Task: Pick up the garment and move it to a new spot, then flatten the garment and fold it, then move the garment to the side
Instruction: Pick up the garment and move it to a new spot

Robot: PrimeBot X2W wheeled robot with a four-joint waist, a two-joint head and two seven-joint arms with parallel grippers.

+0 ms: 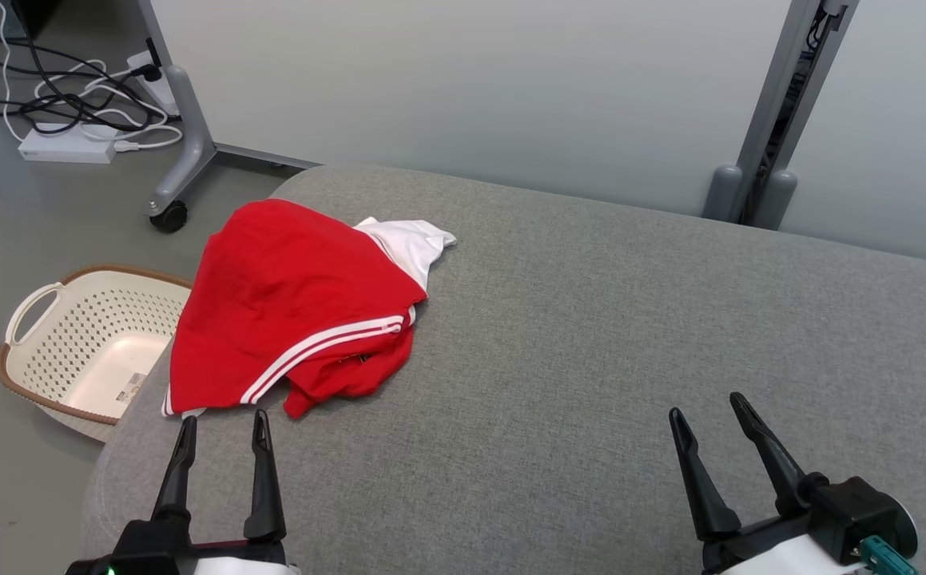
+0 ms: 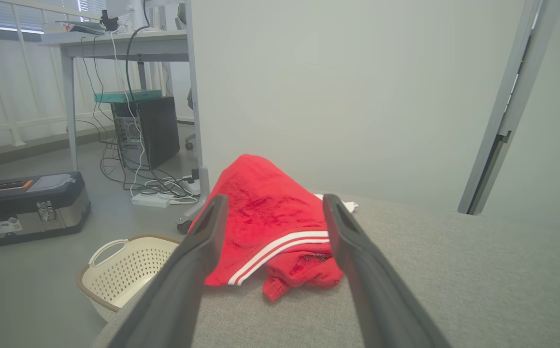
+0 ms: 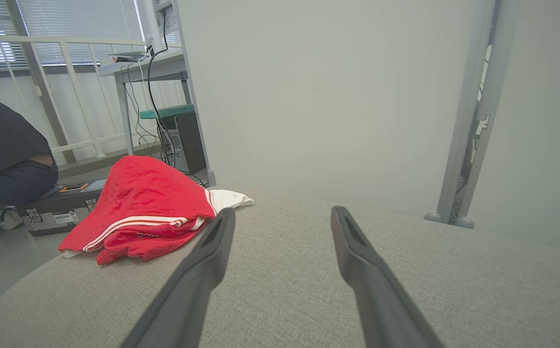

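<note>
Both pairs of jaws gaped empty, left gripper (image 1: 224, 417) just short of garment (image 1: 287, 295), right gripper (image 1: 705, 405) well apart; a shallow pinch could've dragged it off the cushion (image 1: 590, 319) edge into the basket (image 1: 71, 327).

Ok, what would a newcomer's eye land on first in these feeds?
The red garment with white stripes, lying crumpled near the left edge of the grey fabric surface. Then the left gripper and right gripper, both open and empty at the near edge, and the cream basket on the floor to the left.
</note>
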